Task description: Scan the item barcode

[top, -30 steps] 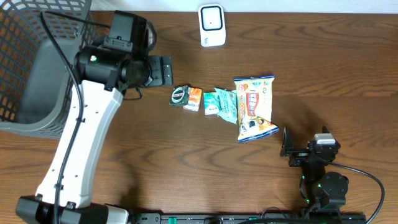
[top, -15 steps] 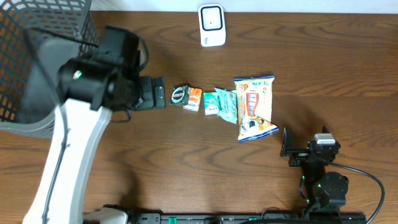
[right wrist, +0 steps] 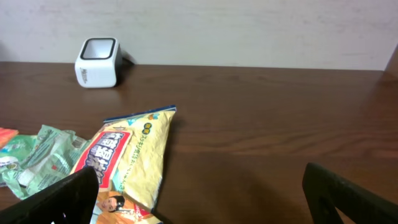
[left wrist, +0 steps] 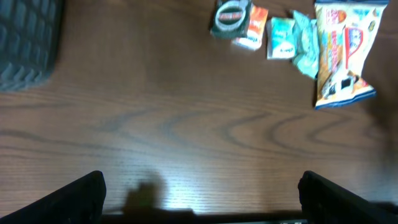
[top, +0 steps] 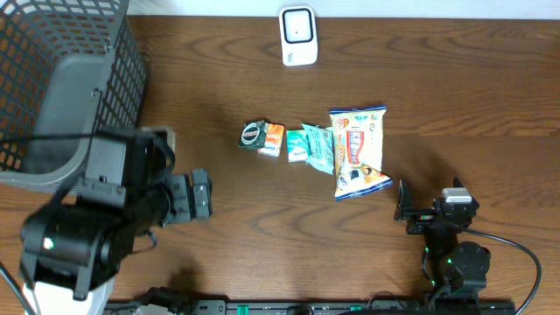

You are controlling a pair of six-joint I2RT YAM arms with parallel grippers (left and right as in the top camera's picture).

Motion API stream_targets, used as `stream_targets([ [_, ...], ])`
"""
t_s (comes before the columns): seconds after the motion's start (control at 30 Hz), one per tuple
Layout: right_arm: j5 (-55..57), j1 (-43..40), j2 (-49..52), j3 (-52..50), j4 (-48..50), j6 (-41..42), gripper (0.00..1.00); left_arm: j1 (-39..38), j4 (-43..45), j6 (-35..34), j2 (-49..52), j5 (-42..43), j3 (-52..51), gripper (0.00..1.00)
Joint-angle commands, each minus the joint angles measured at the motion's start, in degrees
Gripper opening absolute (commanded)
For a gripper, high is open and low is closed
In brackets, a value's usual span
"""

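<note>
Several small goods lie in a row mid-table, none of them gripped.
On my feed the yellow snack bag point(top: 358, 151) is at the right end, with green packets point(top: 313, 145) touching it, then an orange box point(top: 273, 138) and a square dark green packet; the white scanner point(top: 297, 36) stands well beyond them. The left gripper point(top: 202, 194) hovers over bare wood near the wire basket point(top: 52, 52), jaws spread wide and empty; the right gripper point(top: 403, 210) sits near the bag, jaws likewise apart.
</note>
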Motion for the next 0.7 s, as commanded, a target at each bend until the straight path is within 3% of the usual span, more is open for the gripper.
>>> stream_targets([
  [0.0, 0.02, -0.26, -0.24, -0.07, -0.24, 0.59, 0.99, 0.22, 1.11, 0.26, -5.81, 0.52, -4.44, 0.98],
  [0.3, 0.02, -0.26, -0.24, -0.07, -0.24, 0.59, 0.99, 0.22, 5.42, 0.24, -16.28, 0.50, -10.25, 0.98],
  [0.67, 1.53, -0.26, -0.24, -0.07, -0.24, 0.09, 0.99, 0.22, 8.04, -2.03, -11.37, 0.50, -10.64, 0.98],
])
